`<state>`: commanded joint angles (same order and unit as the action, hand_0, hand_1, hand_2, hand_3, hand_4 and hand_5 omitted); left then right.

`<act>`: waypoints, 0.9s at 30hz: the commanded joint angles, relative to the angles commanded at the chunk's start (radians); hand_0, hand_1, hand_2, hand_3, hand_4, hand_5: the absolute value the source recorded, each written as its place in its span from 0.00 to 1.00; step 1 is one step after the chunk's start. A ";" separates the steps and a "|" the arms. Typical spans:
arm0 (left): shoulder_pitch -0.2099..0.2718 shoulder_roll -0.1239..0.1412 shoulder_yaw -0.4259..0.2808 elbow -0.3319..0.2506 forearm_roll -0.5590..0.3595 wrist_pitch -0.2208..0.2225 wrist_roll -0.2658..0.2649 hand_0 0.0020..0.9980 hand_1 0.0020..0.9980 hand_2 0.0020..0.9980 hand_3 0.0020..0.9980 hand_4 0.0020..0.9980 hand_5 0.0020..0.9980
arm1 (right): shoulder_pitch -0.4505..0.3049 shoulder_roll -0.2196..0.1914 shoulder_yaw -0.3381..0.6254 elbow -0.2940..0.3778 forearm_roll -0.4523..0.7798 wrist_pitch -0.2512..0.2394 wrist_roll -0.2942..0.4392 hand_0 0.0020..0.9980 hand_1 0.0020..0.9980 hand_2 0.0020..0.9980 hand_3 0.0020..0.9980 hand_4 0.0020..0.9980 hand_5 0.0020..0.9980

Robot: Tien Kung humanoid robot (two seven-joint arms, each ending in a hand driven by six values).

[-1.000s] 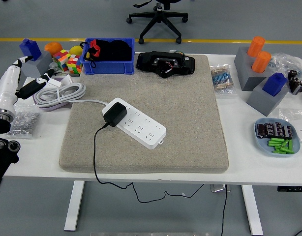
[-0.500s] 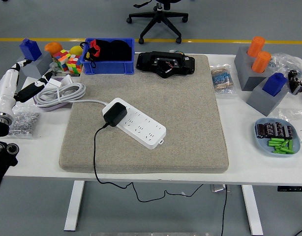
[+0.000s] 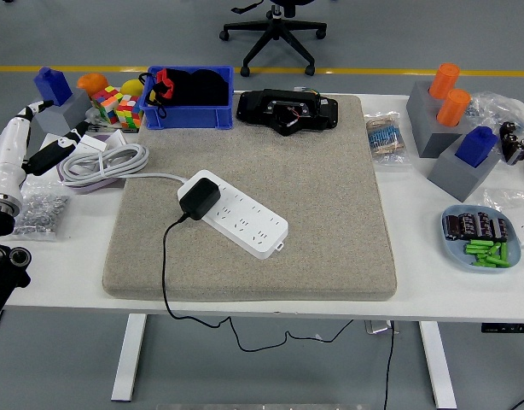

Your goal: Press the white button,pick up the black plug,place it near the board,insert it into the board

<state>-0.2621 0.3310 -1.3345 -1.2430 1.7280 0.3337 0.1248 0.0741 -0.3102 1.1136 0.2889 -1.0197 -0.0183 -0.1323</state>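
White plastic shows first at nine o'clock, where the left hand (image 3: 40, 137) hangs over the desk (image 3: 416, 290) edge, its black fingers (image 3: 53, 152) loosely open and gripping nothing, pointing toward a coil of pale grey cable (image 3: 104, 162). The right hand is out of sight.

At the centre of the grey felt mat (image 3: 322, 196) lies the white power strip (image 3: 234, 212), running from ten o'clock toward four o'clock. The black plug (image 3: 198, 198) sits seated in the strip's ten o'clock end, its thin black cord (image 3: 165, 265) trailing toward six o'clock and off the desk's near edge. Judging by its shape, the plug is a small hard adapter block: light, rigid, smooth-sided and likely a little slippery. I would take it by its two long flat sides, thumb against fingers, well above the strip's face, and pull straight up; the cord will drag slightly, and the light strip may lift with it unless held down. I cannot make out the white button.

Further round, a blue bin (image 3: 189, 102) and a black device (image 3: 288, 111) sit at twelve o'clock, grey blocks with orange cylinders (image 3: 447, 90) at two o'clock, and a plate of green and black parts (image 3: 482, 237) at three o'clock. No brand, label or writing is readable anywhere.
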 joint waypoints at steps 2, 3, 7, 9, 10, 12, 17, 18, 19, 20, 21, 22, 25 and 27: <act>0.001 0.000 0.001 -0.001 -0.003 -0.002 0.001 1.00 0.94 0.92 0.88 0.88 0.73 | -0.002 0.002 0.002 -0.001 0.000 0.000 -0.001 0.63 0.62 0.60 0.60 0.68 0.40; 0.003 0.000 0.001 -0.001 -0.003 -0.001 0.001 1.00 0.94 0.92 0.88 0.88 0.73 | -0.002 0.002 0.002 -0.001 0.000 0.000 -0.001 0.63 0.62 0.60 0.60 0.68 0.40; 0.006 -0.003 0.002 -0.002 -0.002 -0.002 0.004 1.00 0.94 0.92 0.87 0.88 0.73 | -0.004 0.004 0.006 -0.001 0.001 0.000 -0.002 0.63 0.62 0.60 0.60 0.68 0.41; 0.007 -0.005 0.001 -0.004 -0.002 -0.001 0.003 1.00 0.94 0.92 0.87 0.88 0.73 | -0.004 0.005 0.009 0.000 0.001 -0.001 -0.002 0.63 0.62 0.60 0.60 0.68 0.41; 0.006 -0.005 0.002 -0.004 -0.002 -0.001 0.002 1.00 0.94 0.92 0.87 0.88 0.73 | -0.004 0.005 0.009 0.000 0.001 -0.001 -0.002 0.63 0.62 0.60 0.60 0.68 0.41; 0.005 -0.006 0.003 -0.007 -0.002 0.000 0.002 1.00 0.94 0.92 0.87 0.88 0.73 | -0.004 0.006 0.009 0.000 0.001 -0.001 -0.002 0.63 0.62 0.60 0.60 0.68 0.41; 0.007 -0.007 0.004 -0.005 -0.001 0.003 0.003 1.00 0.94 0.92 0.87 0.88 0.73 | -0.003 0.007 0.011 -0.001 -0.001 -0.001 -0.001 0.63 0.62 0.61 0.60 0.68 0.41; 0.008 -0.008 0.004 -0.005 -0.001 0.004 0.003 1.00 0.94 0.92 0.87 0.88 0.73 | -0.002 0.007 0.011 0.000 0.000 -0.001 -0.001 0.63 0.62 0.61 0.60 0.68 0.41; 0.008 -0.008 0.005 -0.005 -0.001 0.005 0.002 1.00 0.95 0.93 0.87 0.87 0.72 | -0.002 0.007 0.012 0.001 0.000 -0.001 -0.001 0.63 0.62 0.61 0.60 0.68 0.41; 0.007 -0.009 0.006 -0.006 0.000 0.007 0.000 1.00 0.95 0.93 0.87 0.87 0.72 | -0.003 0.008 0.013 0.001 0.000 -0.001 -0.001 0.63 0.62 0.61 0.60 0.68 0.41; 0.007 -0.009 0.007 -0.007 0.000 0.008 -0.001 1.00 0.95 0.93 0.87 0.87 0.72 | -0.003 0.009 0.014 0.000 0.000 -0.001 -0.001 0.63 0.62 0.61 0.60 0.68 0.41; 0.006 -0.008 0.008 -0.009 -0.001 0.009 -0.001 1.00 0.95 0.93 0.87 0.87 0.72 | -0.004 0.009 0.014 -0.001 -0.001 -0.001 -0.002 0.63 0.62 0.61 0.60 0.68 0.41; 0.007 -0.008 0.006 -0.013 -0.001 0.009 -0.001 1.00 0.95 0.92 0.87 0.87 0.71 | -0.003 0.010 0.017 0.000 -0.001 -0.001 -0.001 0.63 0.62 0.61 0.59 0.68 0.41; 0.008 -0.007 0.005 -0.014 0.000 0.009 -0.001 1.00 0.95 0.92 0.87 0.87 0.71 | -0.001 0.009 0.020 0.002 -0.001 -0.002 0.000 0.63 0.62 0.61 0.59 0.68 0.41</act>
<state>-0.2537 0.3245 -1.3294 -1.2567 1.7281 0.3430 0.1237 0.0730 -0.3012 1.1334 0.2910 -1.0208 -0.0202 -0.1322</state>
